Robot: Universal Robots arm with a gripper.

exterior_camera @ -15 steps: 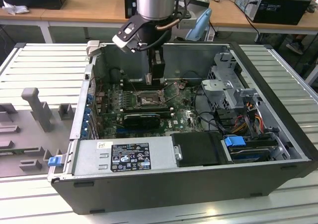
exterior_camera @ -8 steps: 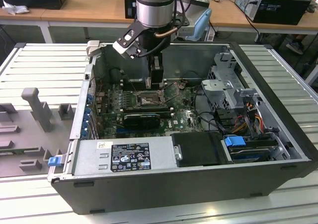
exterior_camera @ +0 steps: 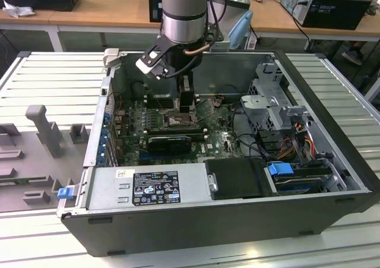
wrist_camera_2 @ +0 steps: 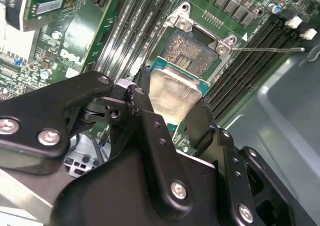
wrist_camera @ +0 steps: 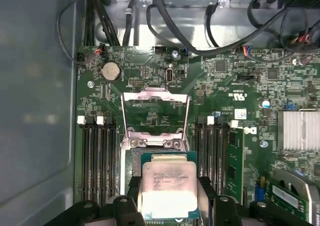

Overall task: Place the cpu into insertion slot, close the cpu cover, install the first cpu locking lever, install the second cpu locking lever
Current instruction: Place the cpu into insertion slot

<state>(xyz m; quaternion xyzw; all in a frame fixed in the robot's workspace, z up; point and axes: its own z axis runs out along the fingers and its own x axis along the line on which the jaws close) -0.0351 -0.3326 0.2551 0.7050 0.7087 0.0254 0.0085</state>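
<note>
The arm reaches down into an open PC case (exterior_camera: 178,226) that lies on its side on the ribbed tabletop (exterior_camera: 47,72). The gripper (exterior_camera: 186,109) hangs over the mobo, w/ the PSU (exterior_camera: 148,188) along the case wall nearest the exterior view's camera.

In both wrist views the gripper (wrist_camera: 168,202) pinches the cpu (wrist_camera: 167,186) by two opposite edges, its black fingers (wrist_camera_2: 200,121) pressed against the chip's sides. The cpu (wrist_camera_2: 175,91) has its dull silver lid facing up and a green edge showing round it. It sits partly over the insertion slot (wrist_camera_2: 192,53), covering the part nearest the gripper, while the rest of the gold pin field is bare. Whether the chip touches the socket or hovers just above it can't be told; it looks slightly tilted.

The cpu cover (wrist_camera: 155,98) is flipped open and folded back from the socket on the side away from the gripper, w/ green board visible through its cut-out centre. A thin metal rod (wrist_camera_2: 270,49), prob. a locking lever, sticks out sideways past the socket corner. Black RAM slots (wrist_camera: 95,156) flank the socket on both sides. A coin cell (wrist_camera: 110,71) sits beyond the open cover.
</note>
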